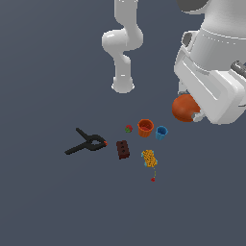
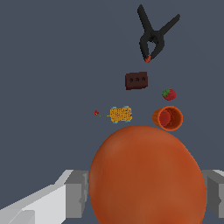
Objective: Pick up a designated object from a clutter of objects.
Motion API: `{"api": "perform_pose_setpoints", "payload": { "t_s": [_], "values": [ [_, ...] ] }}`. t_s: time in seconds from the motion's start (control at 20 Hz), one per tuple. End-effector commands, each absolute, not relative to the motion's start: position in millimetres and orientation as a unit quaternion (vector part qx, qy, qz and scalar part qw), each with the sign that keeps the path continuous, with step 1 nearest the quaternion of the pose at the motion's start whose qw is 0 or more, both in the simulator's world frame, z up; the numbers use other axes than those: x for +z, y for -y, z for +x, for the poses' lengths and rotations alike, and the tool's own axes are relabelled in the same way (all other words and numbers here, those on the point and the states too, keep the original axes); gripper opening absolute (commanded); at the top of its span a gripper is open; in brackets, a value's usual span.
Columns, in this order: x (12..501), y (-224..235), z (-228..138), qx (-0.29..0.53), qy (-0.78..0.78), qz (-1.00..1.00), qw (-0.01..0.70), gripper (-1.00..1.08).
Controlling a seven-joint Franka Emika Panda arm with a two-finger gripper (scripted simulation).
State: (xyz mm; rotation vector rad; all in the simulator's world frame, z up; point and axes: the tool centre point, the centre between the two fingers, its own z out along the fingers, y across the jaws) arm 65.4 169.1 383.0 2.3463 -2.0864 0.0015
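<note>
The designated object, a smooth orange-red ball [image 1: 184,107] [image 2: 148,176], hangs high above the floor with my gripper [image 1: 193,111] [image 2: 146,194] shut on it. Grey fingers [image 2: 76,192] press on both of its sides. The rest of the clutter lies on the floor below: a black clamp [image 1: 87,142] [image 2: 153,36], a dark brown brick [image 1: 123,149] [image 2: 136,80], an orange cup [image 1: 145,128] [image 2: 168,118], a blue cup [image 1: 161,132], a yellow chain-like bundle [image 1: 149,157] [image 2: 120,114] and a tiny strawberry [image 1: 128,129] [image 2: 169,94]. The ball hides the blue cup in the wrist view.
The arm's white base column [image 1: 123,81] stands behind the clutter. A tiny red bead [image 1: 153,179] [image 2: 96,113] lies at the end of the yellow bundle's thin string. The grey floor [image 1: 48,202] spreads all round the items.
</note>
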Motion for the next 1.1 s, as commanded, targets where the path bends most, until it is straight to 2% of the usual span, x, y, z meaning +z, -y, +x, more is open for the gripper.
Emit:
{"api": "perform_pose_setpoints", "payload": {
  "t_s": [0.0, 0.5, 1.05],
  "values": [
    [401, -186, 66, 0.001, 0.665, 0.747, 0.0, -1.0],
    [441, -226, 68, 0.0, 0.665, 0.747, 0.0, -1.0],
    [451, -236, 70, 0.0, 0.665, 0.747, 0.0, -1.0]
  ]
}}
